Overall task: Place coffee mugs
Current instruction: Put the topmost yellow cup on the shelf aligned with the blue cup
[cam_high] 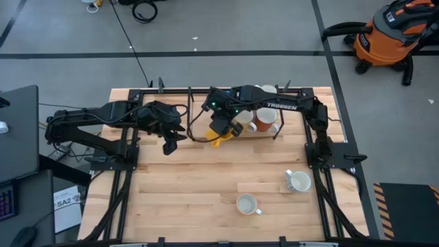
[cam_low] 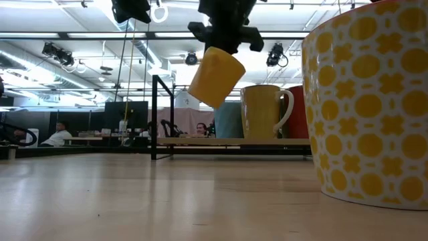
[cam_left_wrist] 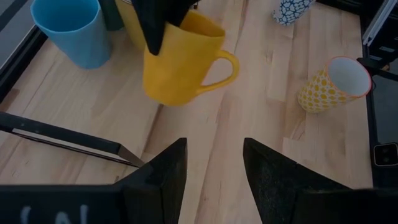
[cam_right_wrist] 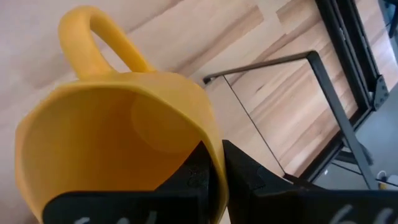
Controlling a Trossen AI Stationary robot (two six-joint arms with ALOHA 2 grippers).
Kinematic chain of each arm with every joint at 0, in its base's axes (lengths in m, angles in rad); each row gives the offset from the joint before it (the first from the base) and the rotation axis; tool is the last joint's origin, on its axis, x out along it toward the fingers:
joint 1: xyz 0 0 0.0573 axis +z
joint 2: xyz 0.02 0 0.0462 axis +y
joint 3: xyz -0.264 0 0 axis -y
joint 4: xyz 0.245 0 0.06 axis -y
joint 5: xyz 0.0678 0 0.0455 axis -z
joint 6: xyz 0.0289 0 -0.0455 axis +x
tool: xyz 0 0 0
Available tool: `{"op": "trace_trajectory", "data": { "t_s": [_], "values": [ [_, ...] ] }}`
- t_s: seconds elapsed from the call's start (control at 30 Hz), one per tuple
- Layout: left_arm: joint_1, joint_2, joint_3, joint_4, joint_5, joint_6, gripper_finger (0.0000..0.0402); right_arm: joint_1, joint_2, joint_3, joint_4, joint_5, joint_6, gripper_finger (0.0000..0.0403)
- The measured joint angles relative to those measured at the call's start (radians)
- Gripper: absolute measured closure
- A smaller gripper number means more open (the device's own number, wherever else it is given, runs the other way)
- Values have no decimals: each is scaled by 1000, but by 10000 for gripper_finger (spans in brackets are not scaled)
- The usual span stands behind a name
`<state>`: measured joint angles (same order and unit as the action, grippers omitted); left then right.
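Note:
My right gripper (cam_high: 221, 129) is shut on a yellow mug (cam_high: 218, 140) and holds it above the middle of the table's far half; the mug also shows in the low view (cam_low: 215, 77) and the left wrist view (cam_left_wrist: 180, 62). My left gripper (cam_high: 169, 141) is open and empty to the left of that mug, its fingers (cam_left_wrist: 214, 168) pointing toward it. A yellow-dotted mug (cam_high: 247, 204) and a white patterned mug (cam_high: 298, 181) rest on their bases on the near right of the table. Other mugs (cam_high: 264, 118) stand at the far edge. My right gripper pinches the yellow mug's wall at the rim (cam_right_wrist: 214, 146), one finger inside the mug and one outside, on the side away from the handle (cam_right_wrist: 93, 43). The fingers come from above. The mug hangs tilted below them, lifted clear of the table (cam_low: 215, 77).
A yellow mug (cam_low: 264, 110), a red mug (cam_low: 297, 110) and a blue mug (cam_left_wrist: 71, 31) stand on a low wooden shelf (cam_low: 234, 141) at the far edge. A black metal bracket (cam_low: 157, 114) stands left of it. Bare wood lies at the table's near left (cam_high: 171, 199).

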<state>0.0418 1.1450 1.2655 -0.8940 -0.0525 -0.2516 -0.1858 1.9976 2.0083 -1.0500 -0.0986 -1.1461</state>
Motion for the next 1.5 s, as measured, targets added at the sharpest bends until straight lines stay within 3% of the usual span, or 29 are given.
{"op": "trace_trajectory", "data": {
  "t_s": [0.53,0.77,1.5],
  "values": [
    [0,0,0,5,-33,0,237,-74,0,0,-4,-1,-62,373],
    [0,0,0,7,-34,0,237,-90,34,-2,14,-58,-62,373],
    [0,0,0,23,-45,0,237,-113,119,-2,49,34,-63,369]
  ]
}}
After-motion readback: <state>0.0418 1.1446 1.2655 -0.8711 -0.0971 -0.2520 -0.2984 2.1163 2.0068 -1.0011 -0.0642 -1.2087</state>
